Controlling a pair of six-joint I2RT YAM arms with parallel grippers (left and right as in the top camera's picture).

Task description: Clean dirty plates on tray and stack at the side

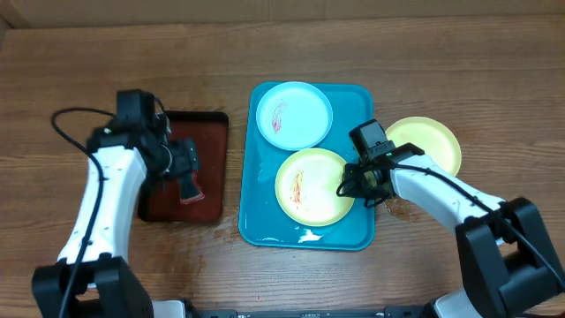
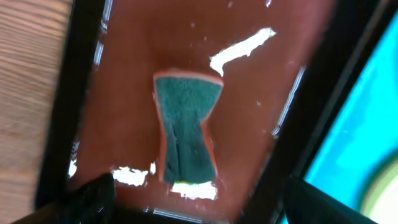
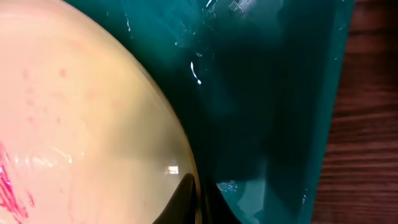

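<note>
1. The blue tray point(image 1: 265, 225) sits in the middle of the wooden table point(image 1: 459, 62).
2. Two plates lie in this tray. The pale blue plate point(image 1: 294, 115) is at the far end and has a red smear on it.
3. The near yellow-green plate point(image 1: 315, 185) is at the near end of the tray. It has red-orange marks on it.
4. The other yellow-green plate point(image 1: 428, 141) lies on the table, just to the right of the blue tray.
5. The right gripper point(image 1: 355, 183) is at the right edge of the near yellow-green plate. Its fingers point(image 3: 186, 199) are close together, and the plate's rim is pinched between them.
6. A dark red tray point(image 1: 207, 132) sits to the left of the blue tray. A green sponge point(image 2: 186, 130) with an orange edge lies flat in it.
7. The left gripper point(image 1: 189, 181) hangs over the dark red tray, above the sponge. Its fingers point(image 2: 93, 198) are spread wide and hold nothing.
</note>
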